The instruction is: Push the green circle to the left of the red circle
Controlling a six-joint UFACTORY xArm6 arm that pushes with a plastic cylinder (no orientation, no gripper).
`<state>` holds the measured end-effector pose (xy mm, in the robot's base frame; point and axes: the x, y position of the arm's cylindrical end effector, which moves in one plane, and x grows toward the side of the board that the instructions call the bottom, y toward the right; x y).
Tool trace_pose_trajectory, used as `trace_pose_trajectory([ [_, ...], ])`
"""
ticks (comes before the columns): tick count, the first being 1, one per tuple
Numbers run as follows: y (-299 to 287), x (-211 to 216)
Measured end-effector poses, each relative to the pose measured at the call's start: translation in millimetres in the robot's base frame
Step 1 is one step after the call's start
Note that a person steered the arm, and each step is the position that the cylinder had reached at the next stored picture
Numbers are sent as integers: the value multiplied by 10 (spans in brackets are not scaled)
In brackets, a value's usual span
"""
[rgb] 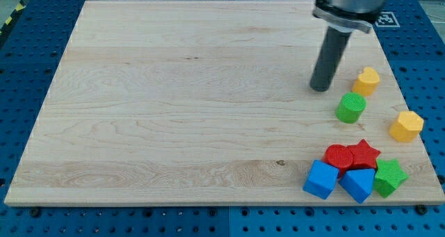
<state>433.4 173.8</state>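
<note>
The green circle point(351, 107) stands near the board's right side. The red circle point(339, 156) lies below it, touching a red star point(364, 154) on its right. My tip point(320, 88) rests on the board up and to the left of the green circle, a short gap away, not touching it.
A yellow heart block point(366, 80) sits up and right of the green circle. A yellow hexagon point(406, 126) is near the right edge. A blue cube point(320, 179), a blue block point(358, 184) and a green star point(389, 177) crowd the bottom right corner by the red pieces. The wooden board point(174, 105) lies on a blue pegboard.
</note>
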Motion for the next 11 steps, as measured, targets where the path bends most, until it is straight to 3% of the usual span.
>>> trace_pose_trajectory([
  [2,422,403],
  [4,840,458],
  [5,813,622],
  [8,-16,584],
  [11,380,712],
])
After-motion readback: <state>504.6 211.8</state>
